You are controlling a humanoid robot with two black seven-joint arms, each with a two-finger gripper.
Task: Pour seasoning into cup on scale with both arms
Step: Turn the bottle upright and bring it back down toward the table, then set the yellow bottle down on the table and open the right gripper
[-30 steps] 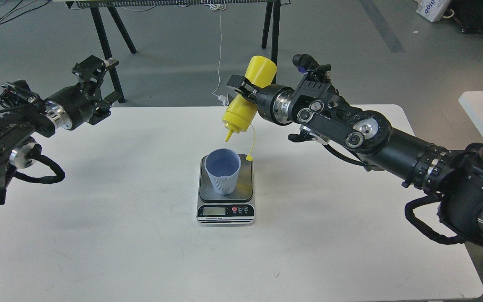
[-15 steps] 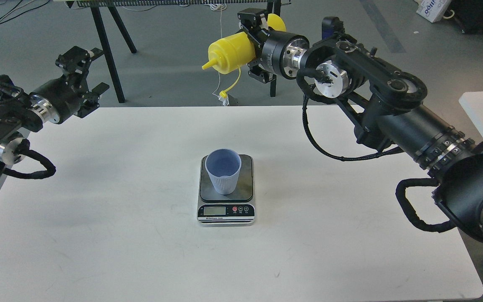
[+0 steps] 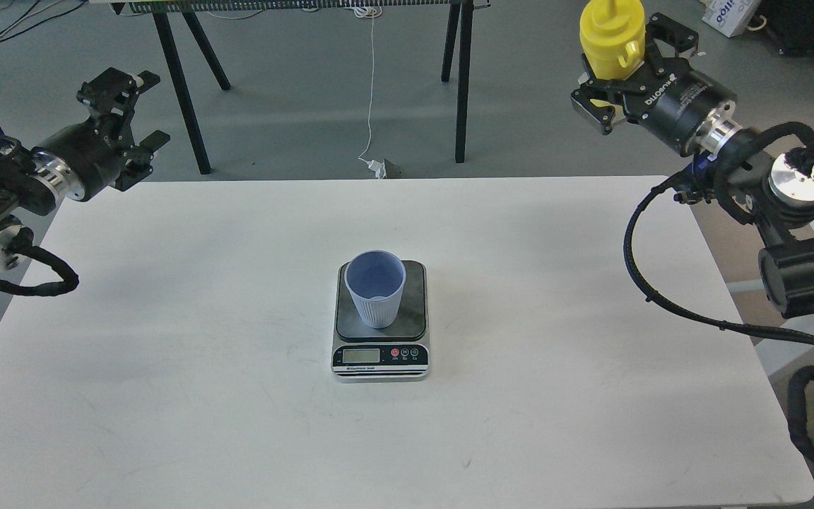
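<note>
Near edge of the white rectangular tabletop (image 3: pixel 167 396): bare; nothing here to steer around.

Flat kitchen scale with dark grey platform and silver front (image 3: pixel 381 357): at the middle of the tabletop, squarely placed, display facing the near edge; digits too small to read.

Light blue ribbed plastic cup (image 3: pixel 375 297): upright on the scale's platform, a little toward its left side, mouth open. Whether any seasoning lies inside cannot be told.

Left gripper (image 3: pixel 121 106): raised off the far-left corner of the tabletop, fingers spread apart, holding nothing, well apart from cup and scale.

Right gripper (image 3: pixel 622 78): raised beyond the far-right corner, fingers clamped around the body of the yellow plastic squeeze bottle.

Yellow plastic squeeze bottle with domed cap (image 3: pixel 612 35): held roughly upright, cap end up and nearly at the top of the view, well apart from the cup.

Step in hand, as I judge it: the bottle is carried upright away from the cup, so either the pour is finished or it needs a fresh approach.

Doing it well: keep the grip firm and the nozzle up so nothing drips on the tabletop. If setting it down, choose bare surface toward the right edge, lower it level, and open the fingers only once the base rests. Keep both arms clear of the scale so its reading is undisturbed.
</note>
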